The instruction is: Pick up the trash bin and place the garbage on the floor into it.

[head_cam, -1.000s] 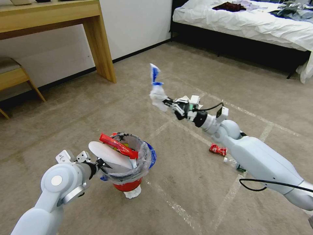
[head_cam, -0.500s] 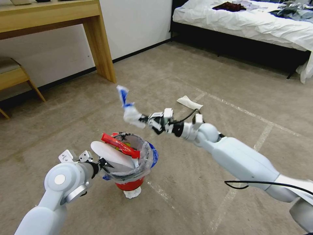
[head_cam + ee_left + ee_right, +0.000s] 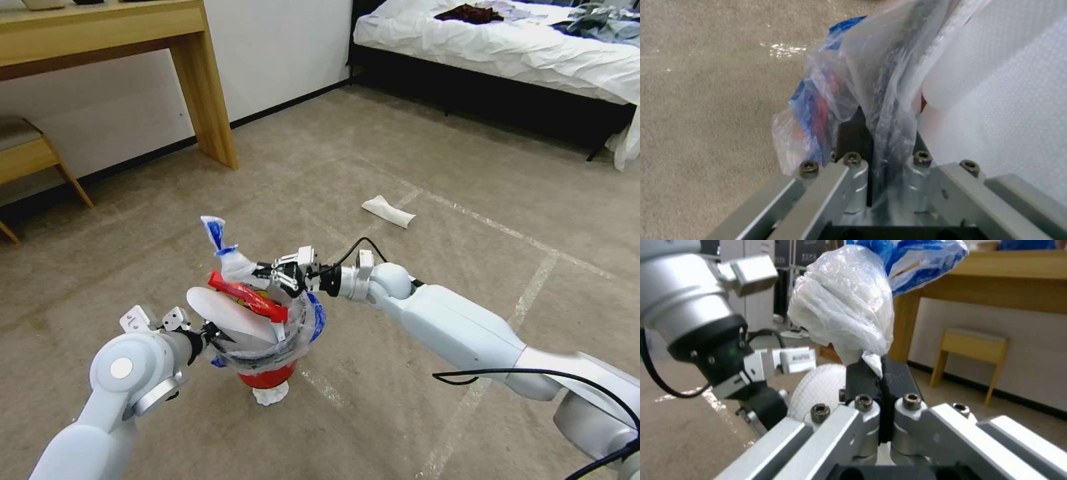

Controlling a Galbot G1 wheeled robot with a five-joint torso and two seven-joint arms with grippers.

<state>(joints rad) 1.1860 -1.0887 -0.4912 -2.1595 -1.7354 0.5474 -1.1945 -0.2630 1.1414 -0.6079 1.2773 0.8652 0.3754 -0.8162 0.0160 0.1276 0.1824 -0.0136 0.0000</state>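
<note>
The right claw (image 3: 267, 272), clamped on a knotted white-and-blue plastic bag (image 3: 230, 260), hangs directly over the red trash bin (image 3: 265, 333), whose near rim the left claw (image 3: 208, 333) pinches above the floor (image 3: 413, 153).

Even, bright indoor light falls across the floor (image 3: 400, 153), with glare on its tape lines. Straight edges bow near the desk (image 3: 100, 33). The left wrist view is blurred close up.

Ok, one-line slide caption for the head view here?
Right gripper holds a white-and-blue plastic bag over the trash bin, whose rim the left gripper grips; one slipper lies on the floor.
</note>
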